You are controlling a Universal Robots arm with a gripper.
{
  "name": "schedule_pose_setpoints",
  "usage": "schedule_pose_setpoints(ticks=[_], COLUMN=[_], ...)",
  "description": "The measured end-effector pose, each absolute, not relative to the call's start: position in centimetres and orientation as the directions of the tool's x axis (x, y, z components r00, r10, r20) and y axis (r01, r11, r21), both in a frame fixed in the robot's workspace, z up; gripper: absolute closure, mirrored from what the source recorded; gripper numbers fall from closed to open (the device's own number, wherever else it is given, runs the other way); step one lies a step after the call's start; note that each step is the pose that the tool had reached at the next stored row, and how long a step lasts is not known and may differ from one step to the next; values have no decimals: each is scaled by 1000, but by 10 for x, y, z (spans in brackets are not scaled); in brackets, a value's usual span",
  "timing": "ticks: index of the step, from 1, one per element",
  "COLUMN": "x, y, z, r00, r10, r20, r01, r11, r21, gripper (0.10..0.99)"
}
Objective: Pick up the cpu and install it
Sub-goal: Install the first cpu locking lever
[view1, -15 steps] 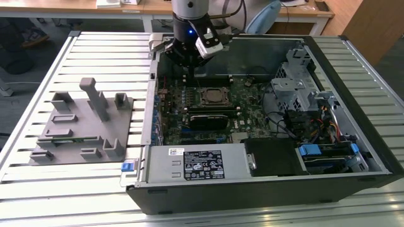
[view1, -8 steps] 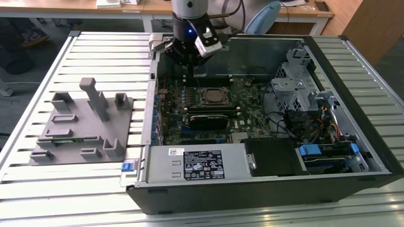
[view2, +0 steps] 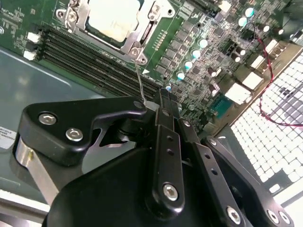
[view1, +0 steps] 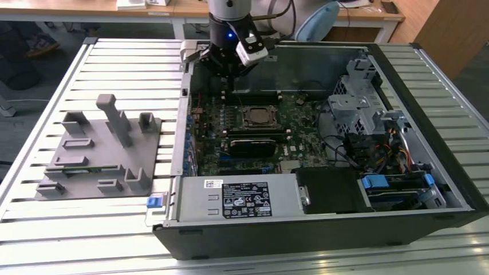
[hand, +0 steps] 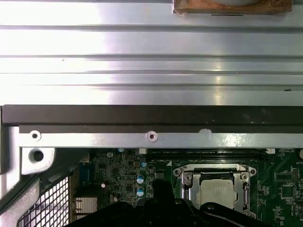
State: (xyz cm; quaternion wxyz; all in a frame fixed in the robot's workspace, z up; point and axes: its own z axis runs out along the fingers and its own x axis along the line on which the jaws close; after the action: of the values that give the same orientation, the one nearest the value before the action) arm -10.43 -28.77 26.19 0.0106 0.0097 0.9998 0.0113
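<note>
**Inside the case, the cpu sits in its socket; the claw hangs by the far wall**

Inside the open computer case (view1: 428,74), the gripper (view1: 228,80) points down near the far wall, at the corner toward the exterior view's left. Its black linkage hides most of the near scene in the second wrist view, and the claw is together. A thin wire lever (view2: 138,78) runs from the socket bracket (view2: 142,35) towards the gripper's tip; whether they touch is unclear.

The cpu (view2: 113,16) lies flat in the socket, framed by that bracket and apart from the gripper. The second wrist view cuts off its upper part, and in the first wrist view the gripper's dark body covers its lower edge.

The case also holds the green motherboard (view1: 298,143), a metal drive cage (view1: 359,109) and a labelled power supply (view1: 237,197).

Beside the case, on the slatted table (view1: 122,63), stands a grey tray (view1: 84,189) with upright posts. What its slots hold is too small to make out.
</note>
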Motion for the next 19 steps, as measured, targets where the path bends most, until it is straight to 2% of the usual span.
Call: schedule_pose_setpoints(ticks=[13,15,17,19], x=[-58,-58,-58,-57], y=[-287,-288,-291,-292], z=[261,260,260,258], r00=[-1000,-1000,-1000,-1000], r10=[18,18,19,19], r20=[-21,-20,-20,-20], r01=[17,17,17,17], r11=[1000,999,996,996], r21=[24,40,82,84], gripper=[980,980,980,980])
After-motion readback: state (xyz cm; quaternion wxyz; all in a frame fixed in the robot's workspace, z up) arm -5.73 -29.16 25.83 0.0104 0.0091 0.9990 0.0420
